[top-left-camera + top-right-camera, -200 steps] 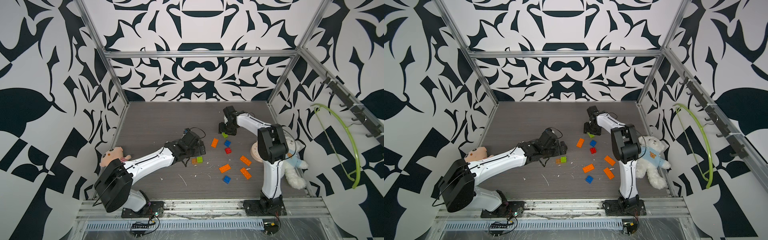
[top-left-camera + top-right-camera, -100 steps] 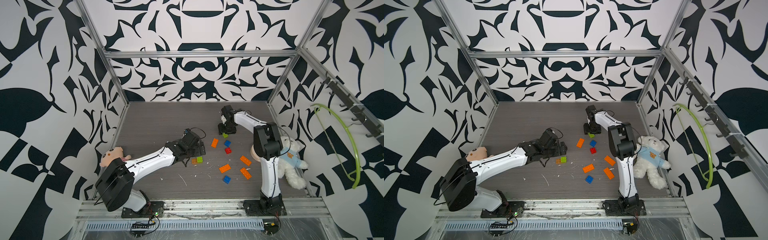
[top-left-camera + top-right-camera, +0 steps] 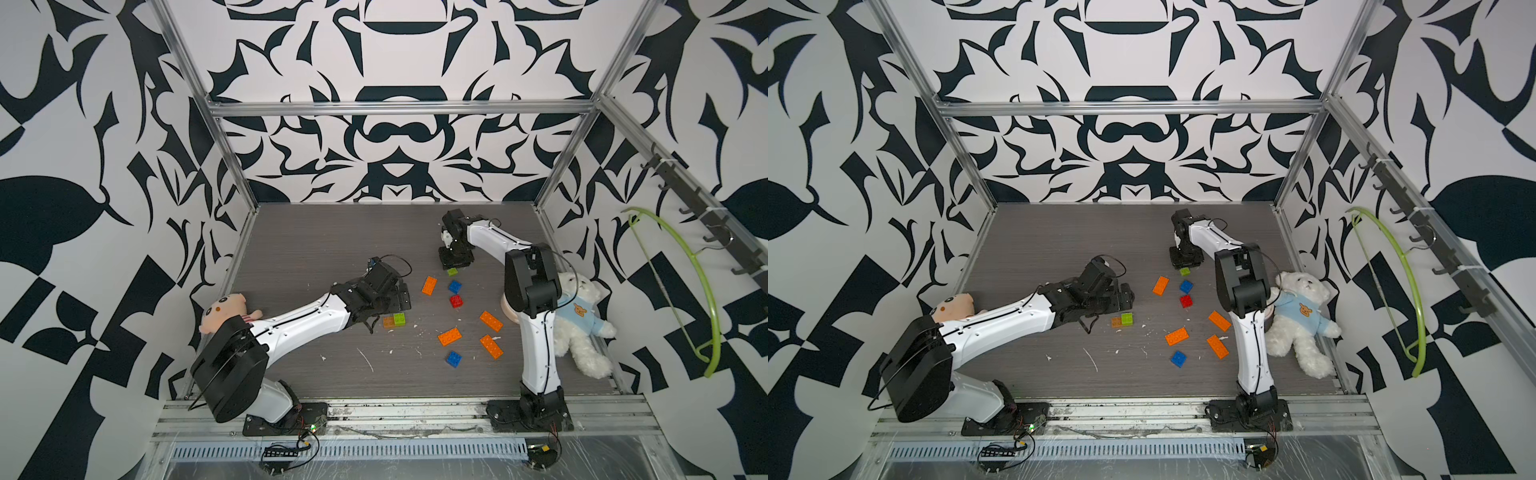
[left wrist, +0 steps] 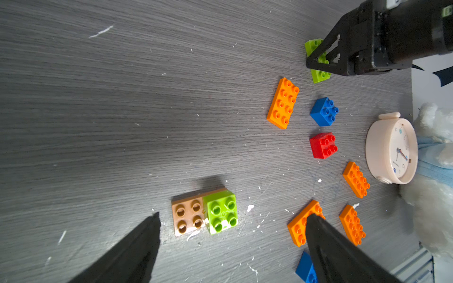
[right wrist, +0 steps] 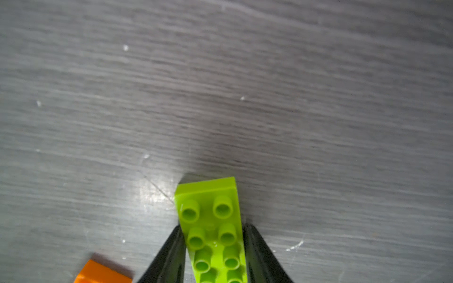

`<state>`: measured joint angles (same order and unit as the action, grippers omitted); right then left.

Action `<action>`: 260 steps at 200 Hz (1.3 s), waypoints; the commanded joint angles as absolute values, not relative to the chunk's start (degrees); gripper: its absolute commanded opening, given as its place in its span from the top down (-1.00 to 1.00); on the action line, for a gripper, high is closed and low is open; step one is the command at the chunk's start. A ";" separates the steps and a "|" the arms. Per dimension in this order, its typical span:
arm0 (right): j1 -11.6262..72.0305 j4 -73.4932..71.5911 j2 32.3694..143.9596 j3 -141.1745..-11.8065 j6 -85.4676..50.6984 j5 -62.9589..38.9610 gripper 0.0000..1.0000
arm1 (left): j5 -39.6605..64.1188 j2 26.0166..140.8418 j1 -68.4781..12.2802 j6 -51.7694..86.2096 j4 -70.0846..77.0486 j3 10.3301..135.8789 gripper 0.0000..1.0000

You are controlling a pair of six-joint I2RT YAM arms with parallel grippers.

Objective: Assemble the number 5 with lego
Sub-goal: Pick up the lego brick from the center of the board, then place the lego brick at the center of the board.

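Note:
My right gripper point(image 5: 213, 227) is shut on a lime green oblong lego brick point(image 5: 208, 193), one finger against each long side, with the brick lying on the floor. In both top views that gripper point(image 3: 455, 262) point(image 3: 1185, 262) points down at the back right, and only one end of the brick point(image 3: 452, 272) shows. My left gripper point(image 4: 234, 216) hangs open over a tan square and a green square brick point(image 4: 221, 212) pressed side by side point(image 3: 394, 321). Loose lego lies between the arms: orange oblongs point(image 3: 429, 285) point(image 3: 449, 336), blue point(image 3: 455, 286) and red point(image 3: 456, 301) squares.
A cream alarm clock point(image 4: 392, 149) lies by the right arm's upright link, beside a white teddy bear in a blue shirt point(image 3: 582, 328). A pink plush doll point(image 3: 222, 309) sits behind the left arm. Patterned walls close in three sides.
My right gripper's jaws have closed onto the lime green brick, and its arm has shifted slightly. The left arm and the loose bricks have stayed put.

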<state>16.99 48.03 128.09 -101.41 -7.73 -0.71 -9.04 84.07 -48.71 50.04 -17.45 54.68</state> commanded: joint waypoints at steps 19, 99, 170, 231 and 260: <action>17.05 50.89 122.10 -102.39 -7.82 0.38 0.27 | -10.26 81.44 -48.43 50.40 -19.19 54.53 -0.98; 20.74 45.88 100.64 -85.55 -5.71 -5.10 0.32 | -16.53 69.85 -48.15 53.74 -24.00 47.68 -0.98; 42.58 33.69 83.52 -63.47 10.04 -8.01 0.36 | 2.21 56.18 -27.59 55.98 -20.24 34.62 -0.98; 52.43 41.82 92.90 -66.15 27.69 -11.69 0.38 | 2.22 54.21 -25.66 53.74 -23.62 35.11 -0.98; 53.22 38.87 96.60 -66.46 32.30 -10.44 0.38 | 1.07 53.29 -25.66 53.74 -24.58 35.11 -0.99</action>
<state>52.80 38.30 95.55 -64.27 25.23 -9.82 1.17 54.41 -25.87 54.76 -22.39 34.15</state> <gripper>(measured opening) 0.341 0.992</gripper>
